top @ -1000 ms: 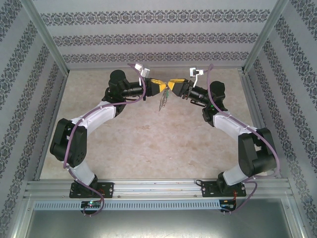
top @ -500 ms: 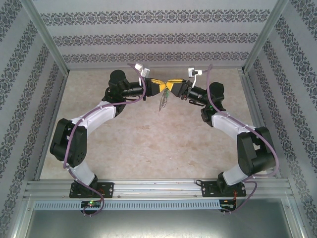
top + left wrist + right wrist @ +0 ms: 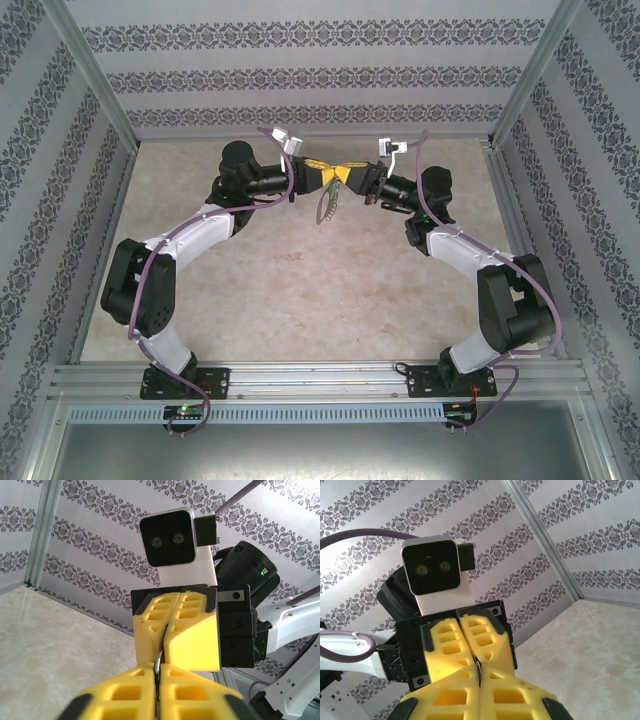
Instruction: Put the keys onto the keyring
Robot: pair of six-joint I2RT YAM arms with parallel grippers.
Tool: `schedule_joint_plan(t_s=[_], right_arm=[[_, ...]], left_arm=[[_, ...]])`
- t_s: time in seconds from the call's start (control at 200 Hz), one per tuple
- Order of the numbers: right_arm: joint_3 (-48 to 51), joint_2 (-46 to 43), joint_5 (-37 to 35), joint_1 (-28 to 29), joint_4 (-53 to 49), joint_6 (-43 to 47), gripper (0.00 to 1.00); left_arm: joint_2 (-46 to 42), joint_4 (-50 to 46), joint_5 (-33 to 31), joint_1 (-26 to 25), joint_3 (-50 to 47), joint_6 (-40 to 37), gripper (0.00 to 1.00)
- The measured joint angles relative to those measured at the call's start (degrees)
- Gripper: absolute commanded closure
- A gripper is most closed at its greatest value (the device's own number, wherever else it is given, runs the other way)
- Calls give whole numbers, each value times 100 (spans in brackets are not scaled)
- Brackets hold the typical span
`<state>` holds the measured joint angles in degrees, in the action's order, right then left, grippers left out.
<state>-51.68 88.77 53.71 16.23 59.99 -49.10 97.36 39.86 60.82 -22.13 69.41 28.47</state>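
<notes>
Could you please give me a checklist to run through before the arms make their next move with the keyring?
1. Left gripper jaws closed on the keyring: ok, its thin metal loop sits between them.
2. Right gripper jaws closed on the same loop: ok, shut, with the loop at their seam.
3. Grippers lined up tip to tip: ok, they meet head on in both wrist views.
4. Chain hanging free above the table: ok, it dangles below the meeting point.
5. Green key threaded on the loop: cannot tell, too small to make out.

No legible text, label, brand or number anywhere.
</notes>
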Motion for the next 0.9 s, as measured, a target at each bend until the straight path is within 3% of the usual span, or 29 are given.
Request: schedule_joint_plan(t_s=[0.11,0.29,0.705,0.904], right_arm=[[-83,0,87,-122,-367,173,100],[-695,0,271,-339,-1803,1078,100],[-2944,236,780,-448,-6059,4234,100],[-3462,518,863,-446,-7449,5246,100]], left_arm=[[-2,-44,7,11,0,-116,51],[-28,-450,59,166,66,-422,38],[-13,-2243,348,350,1095,-1403,38],[162,-2658,546,350,1558,-1574,43]])
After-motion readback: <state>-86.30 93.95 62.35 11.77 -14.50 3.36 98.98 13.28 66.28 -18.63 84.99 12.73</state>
